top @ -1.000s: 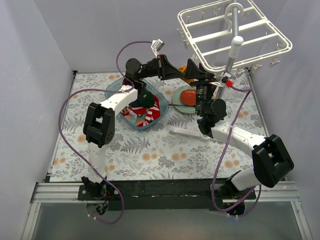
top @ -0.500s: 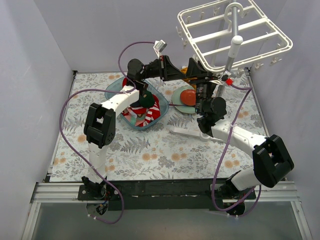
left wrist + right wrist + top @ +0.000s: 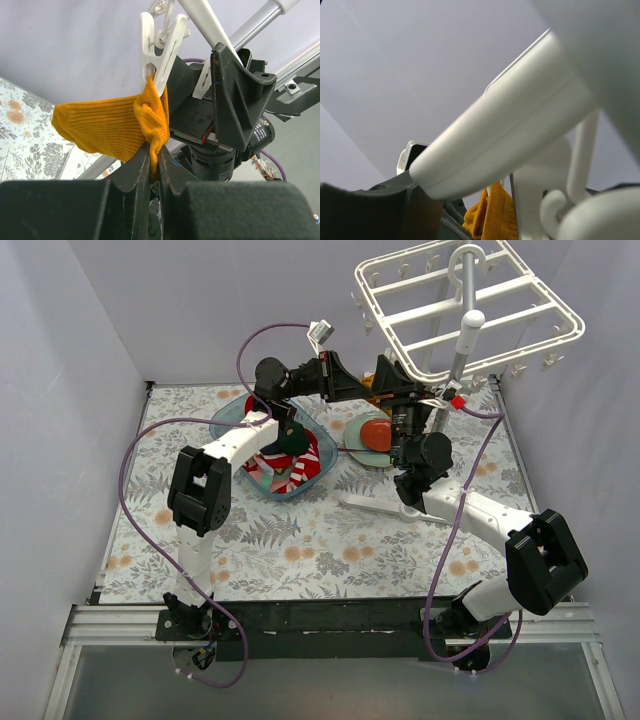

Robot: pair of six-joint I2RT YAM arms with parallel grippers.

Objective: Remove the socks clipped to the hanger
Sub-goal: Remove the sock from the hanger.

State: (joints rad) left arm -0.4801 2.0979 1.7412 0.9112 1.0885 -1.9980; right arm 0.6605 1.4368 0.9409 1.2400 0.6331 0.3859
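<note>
Overhead, a blue tub [image 3: 222, 422] at centre left of the table [image 3: 300, 540] holds a heap of red, striped and dark socks [image 3: 285, 470]. Just right of it, the left gripper [image 3: 155, 150] reaches up toward the frame's upper middle, its fingers [image 3: 134, 172] pinched shut on the folded end of a mustard sock [image 3: 100, 125]. That sock hangs from a white clip [image 3: 160, 45] whose tips bite the fabric just above the fingers. Below sits a red-orange ball [image 3: 375, 432]. Close to the right, the right gripper [image 3: 400, 392] points up beside the sock; it is about half open, and a white bar [image 3: 500, 130] fills its wrist view. At upper right stands the white hanger [image 3: 465, 310].
</note>
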